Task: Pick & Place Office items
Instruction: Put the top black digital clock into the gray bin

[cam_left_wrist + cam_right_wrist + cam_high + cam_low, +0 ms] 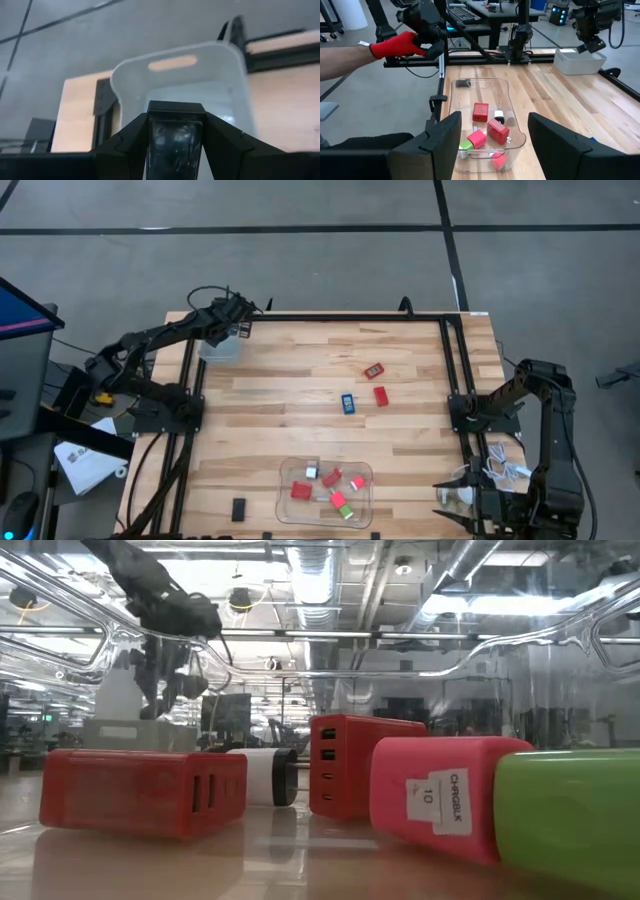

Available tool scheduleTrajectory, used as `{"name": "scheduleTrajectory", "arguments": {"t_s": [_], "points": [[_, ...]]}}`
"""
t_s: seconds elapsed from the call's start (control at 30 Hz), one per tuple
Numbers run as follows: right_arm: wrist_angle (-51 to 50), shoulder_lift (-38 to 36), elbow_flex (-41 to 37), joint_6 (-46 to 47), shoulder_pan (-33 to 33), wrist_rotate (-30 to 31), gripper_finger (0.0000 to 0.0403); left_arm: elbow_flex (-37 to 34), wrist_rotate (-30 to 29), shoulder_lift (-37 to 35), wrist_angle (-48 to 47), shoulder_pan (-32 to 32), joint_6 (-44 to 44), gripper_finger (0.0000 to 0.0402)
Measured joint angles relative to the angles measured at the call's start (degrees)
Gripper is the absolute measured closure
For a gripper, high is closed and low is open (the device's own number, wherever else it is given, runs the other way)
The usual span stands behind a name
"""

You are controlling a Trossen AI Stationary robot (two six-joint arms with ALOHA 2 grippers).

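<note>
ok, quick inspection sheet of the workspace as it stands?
Surface: wooden table, bare wood between items.
Job's things: several red, pink and green office items in the clear tray; loose on the wood are two red blocks, a blue piece and a black rectangle.
Clutter: white bin at the far left corner.
Grippers: left gripper above the bin, closed on a dark item; right gripper open, empty, near the tray.
Cables: white cable by the right arm.
Surroundings: person's red-gloved hand beside the table.
</note>
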Motion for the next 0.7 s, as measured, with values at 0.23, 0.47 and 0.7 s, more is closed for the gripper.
{"name": "scheduleTrajectory", "arguments": {"t_s": [0.23,0.47,0.7], "points": [[0.0,0.0,0.0,-0.2,0.0,0.2,0.0179,0.0,-1.1,1.9,-0.2,0.3,-1.7,0.025],[-0.1,0.0,0.0,-0.2,0.0,0.2,0.0179,0.0,0.3,6.1,0.2,2.1,-2.7,0.025],[-0.1,0.0,0.0,-0.2,0.0,0.2,0.0179,0.0,0.6,8.0,0.4,2.7,-1.6,0.0247]]}}
